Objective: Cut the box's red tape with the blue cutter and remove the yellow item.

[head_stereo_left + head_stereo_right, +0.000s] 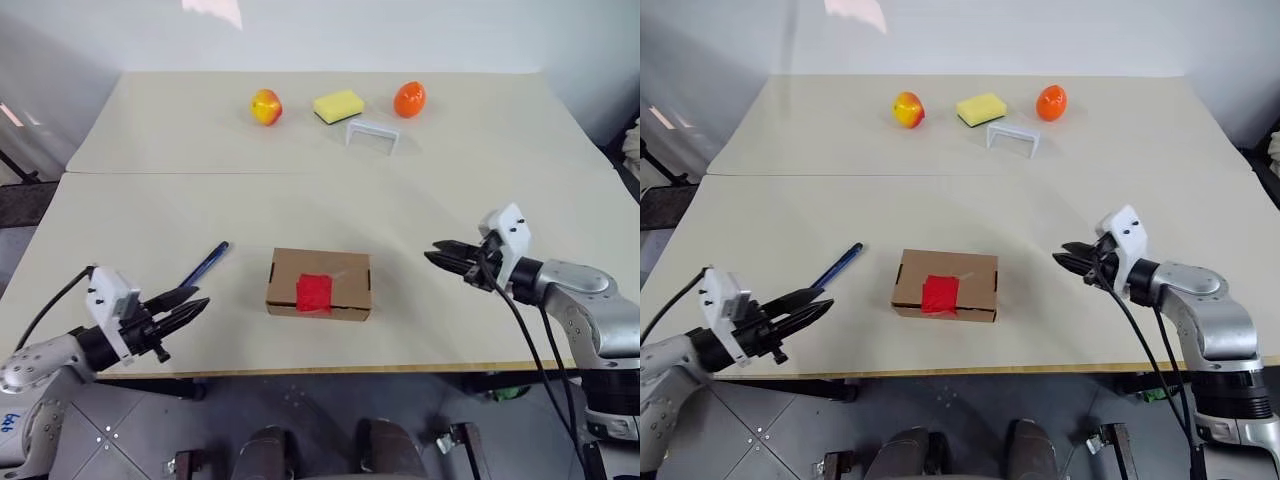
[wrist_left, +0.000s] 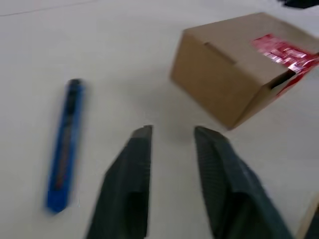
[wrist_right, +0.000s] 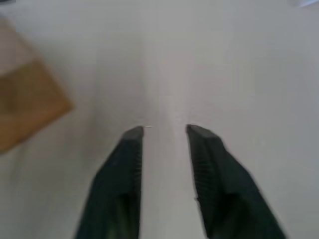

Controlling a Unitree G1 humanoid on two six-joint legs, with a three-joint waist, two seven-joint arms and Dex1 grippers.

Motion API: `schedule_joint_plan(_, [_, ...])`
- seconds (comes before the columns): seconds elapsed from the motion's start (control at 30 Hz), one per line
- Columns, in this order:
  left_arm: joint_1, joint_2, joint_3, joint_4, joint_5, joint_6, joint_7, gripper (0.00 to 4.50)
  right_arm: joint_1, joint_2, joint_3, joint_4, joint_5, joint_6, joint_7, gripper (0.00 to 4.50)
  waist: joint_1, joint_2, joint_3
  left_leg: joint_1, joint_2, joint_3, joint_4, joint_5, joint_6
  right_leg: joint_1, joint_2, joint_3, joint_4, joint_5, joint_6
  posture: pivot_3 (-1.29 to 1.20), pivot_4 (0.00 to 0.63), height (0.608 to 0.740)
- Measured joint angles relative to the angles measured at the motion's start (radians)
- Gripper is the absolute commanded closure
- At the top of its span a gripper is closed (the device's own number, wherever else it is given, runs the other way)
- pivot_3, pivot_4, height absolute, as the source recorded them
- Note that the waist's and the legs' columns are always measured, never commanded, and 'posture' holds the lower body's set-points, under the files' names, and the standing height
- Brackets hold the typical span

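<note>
Table (image 1: 420, 200): the robot works at its near edge.
Box (image 1: 319, 284): sealed by red tape (image 1: 314, 292), central between both arms.
Right gripper (image 1: 434, 253): slightly apart, empty, hovering beside the box.
Left gripper (image 1: 196, 300): fingers narrowly parted, empty, nearest the cutter.
Blue cutter (image 1: 204, 264): lies untouched left of the box.

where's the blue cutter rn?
In the left eye view the blue cutter lies flat on the table, robot's left of the box, just beyond the left gripper.
</note>
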Motion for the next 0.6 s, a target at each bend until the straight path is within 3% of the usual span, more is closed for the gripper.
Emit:
schedule_joint_plan(0.07, [-0.062, -0.047, -0.066, 0.0, 0.013, 0.003, 0.035, 4.47, 0.023, -0.013, 0.009, -0.079, 0.018, 0.073, -0.011, 4.5, 0.011, 0.0, 0.0, 0.0, 0.0, 0.0, 0.0, 0.0, 0.0, 0.0, 0.0, 0.0, 0.0, 0.0, 0.0, 0.0, 0.15, 0.74])
schedule_joint_plan(0.17, [-0.145, -0.102, -0.181, 0.024, 0.053, 0.003, 0.057, 4.47, 0.031, -0.002, 0.049, -0.155, 0.041, 0.138, -0.035, 4.5, 0.019, -0.001, 0.0, 0.0, -0.001, 0.0, 0.002, 0.0, 0.0, 0.0, 0.0, 0.0, 0.0, 0.0, 0.0, 0.0, 0.15, 0.74])
schedule_joint_plan(0.33, [-0.237, -0.1, -0.337, 0.115, 0.134, 0.024, 0.025, 4.47, -0.011, -0.005, 0.141, -0.183, 0.048, 0.226, -0.051, 4.5, 0.017, -0.001, 0.0, 0.0, -0.001, 0.001, 0.002, 0.0, 0.0, 0.0, 0.001, 0.0, 0.0, 0.0, 0.0, 0.0, 0.15, 0.74])
schedule_joint_plan(0.6, [-0.338, -0.071, -0.466, 0.216, 0.222, 0.033, -0.091, 4.47, -0.267, 0.079, 0.261, 0.01, -0.035, 0.193, -0.046, 4.5, 0.015, -0.001, 0.0, 0.0, 0.0, 0.002, 0.002, 0.0, 0.0, 0.0, 0.002, 0.0, 0.0, 0.0, 0.0, 0.0, 0.15, 0.74])
